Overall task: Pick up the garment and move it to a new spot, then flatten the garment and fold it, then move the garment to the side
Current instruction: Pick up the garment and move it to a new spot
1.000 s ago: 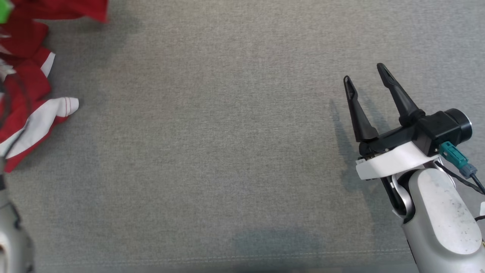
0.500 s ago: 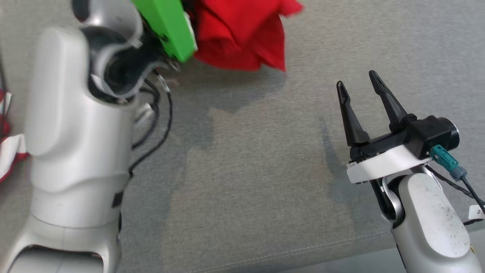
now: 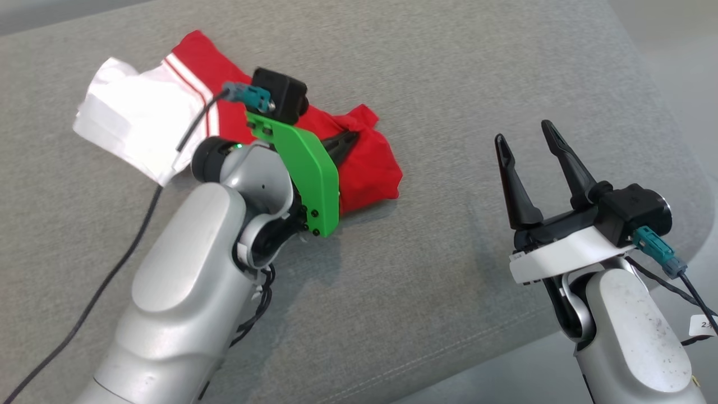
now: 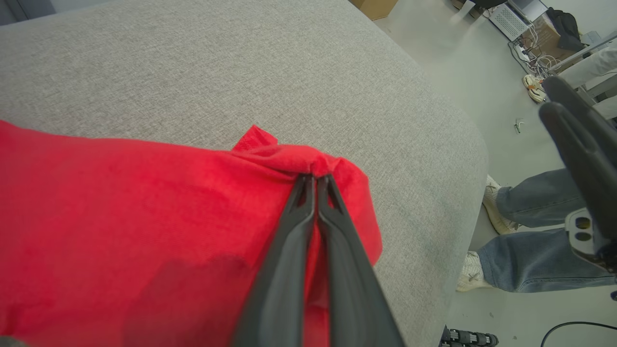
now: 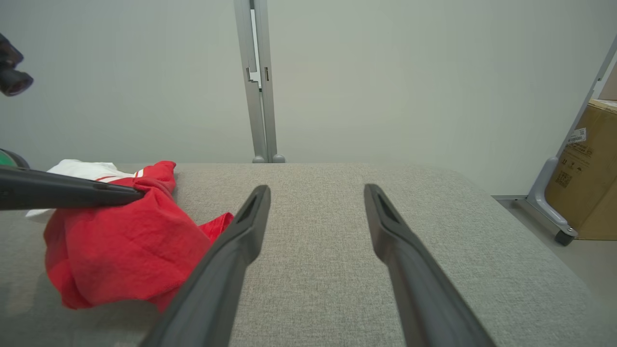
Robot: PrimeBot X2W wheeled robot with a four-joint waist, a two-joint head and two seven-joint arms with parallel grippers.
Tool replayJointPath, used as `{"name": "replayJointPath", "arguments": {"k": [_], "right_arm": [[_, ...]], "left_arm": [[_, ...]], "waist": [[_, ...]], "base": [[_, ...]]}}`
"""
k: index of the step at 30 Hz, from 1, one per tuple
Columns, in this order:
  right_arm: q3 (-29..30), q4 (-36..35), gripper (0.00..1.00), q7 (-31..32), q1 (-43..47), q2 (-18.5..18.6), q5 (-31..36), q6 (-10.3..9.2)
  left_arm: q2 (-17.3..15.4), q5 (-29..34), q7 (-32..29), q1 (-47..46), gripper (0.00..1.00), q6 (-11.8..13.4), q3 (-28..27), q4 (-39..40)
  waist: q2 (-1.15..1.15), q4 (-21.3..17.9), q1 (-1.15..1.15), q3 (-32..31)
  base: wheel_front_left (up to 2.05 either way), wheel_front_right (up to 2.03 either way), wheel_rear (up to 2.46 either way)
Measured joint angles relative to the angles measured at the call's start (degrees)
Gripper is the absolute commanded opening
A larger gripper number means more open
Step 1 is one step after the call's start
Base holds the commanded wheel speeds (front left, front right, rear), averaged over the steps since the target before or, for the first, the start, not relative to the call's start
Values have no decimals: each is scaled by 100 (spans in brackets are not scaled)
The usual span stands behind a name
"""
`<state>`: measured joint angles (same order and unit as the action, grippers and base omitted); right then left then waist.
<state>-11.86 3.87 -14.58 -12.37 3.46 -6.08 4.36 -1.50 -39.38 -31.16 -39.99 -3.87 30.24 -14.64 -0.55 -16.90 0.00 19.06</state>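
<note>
On grey cushion (image 3: 449, 67), garment (image 3: 370, 168) diagonal, white end upper-left, L gripper (image 3: 353, 136) pinching

a grey upholstered surface (image 3: 449, 84) (rounded at its corner) bears a crumpled red-and-white garment (image 3: 367, 165).

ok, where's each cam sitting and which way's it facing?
Head: from the head, looks down on the grey fabric cushion; left gripper shut on the crumpled red-and-white cloth garment, right gripper open.
Left wrist: along its shut fingers into the garment; a person's legs beyond.
Right wrist: along its open fingers, across the cushion toward a wall.
Shared: garment, all three.
</note>
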Motion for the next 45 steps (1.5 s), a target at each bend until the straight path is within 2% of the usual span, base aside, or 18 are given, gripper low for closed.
{"name": "replayJointPath", "arguments": {"k": [6, 16, 17, 18, 19, 25, 28, 32, 40, 45], "right_arm": [[-26, -12, 100, 0, 5, -13, -3, 0], [-30, -49, 100, 0, 157, -24, -2, -3], [-5, -74, 100, 0, 170, -25, -1, -42], [30, -107, 100, 0, 188, -24, 0, -51], [52, -145, 100, 0, 208, -20, 8, -51], [68, -400, 100, 0, 194, -20, 134, -41], [52, -516, 100, -1, 84, 30, 272, -32], [-207, -468, 100, -1, -76, 176, 383, 81], [-1080, 275, 100, -1, -553, 377, 719, 248], [-1444, 903, 100, 0, -885, 417, 778, 270]], "left_arm": [[-65, -47, 617, 47, 0, 191, 447, -132], [-90, -736, 1361, -1, 0, 398, 1246, -192], [-89, -820, 1403, 23, 30, 400, 1308, -230], [-89, -971, 1446, 63, 49, 447, 1366, -270], [-91, -1069, 1489, 115, 100, 493, 1435, -310], [-99, -1133, 1772, 241, 100, 600, 1636, -409], [-100, -669, 2016, 175, 100, 655, 1625, -531], [-108, -198, 2480, 54, 100, 829, 1295, -606], [-690, 202, 3320, 501, 100, 1057, 825, -668], [-850, 311, 3795, 1111, 100, 1095, 552, -647]], "waist": [[0, -422, 0, -64], [0, -838, 0, -233], [0, -841, 0, -253], [0, -832, 0, -267], [0, -813, 0, -276], [0, -596, 0, -306], [0, -441, 0, -334], [0, -193, 0, -395], [0, 366, 0, -578], [0, 735, 0, -712]], "base": [[0, 0, 0], [0, 0, 0], [0, 0, 0], [0, 0, 0], [0, 0, 0], [0, 0, 0], [0, 0, 0], [0, 0, 0], [0, 0, 0], [0, 0, 0]]}}
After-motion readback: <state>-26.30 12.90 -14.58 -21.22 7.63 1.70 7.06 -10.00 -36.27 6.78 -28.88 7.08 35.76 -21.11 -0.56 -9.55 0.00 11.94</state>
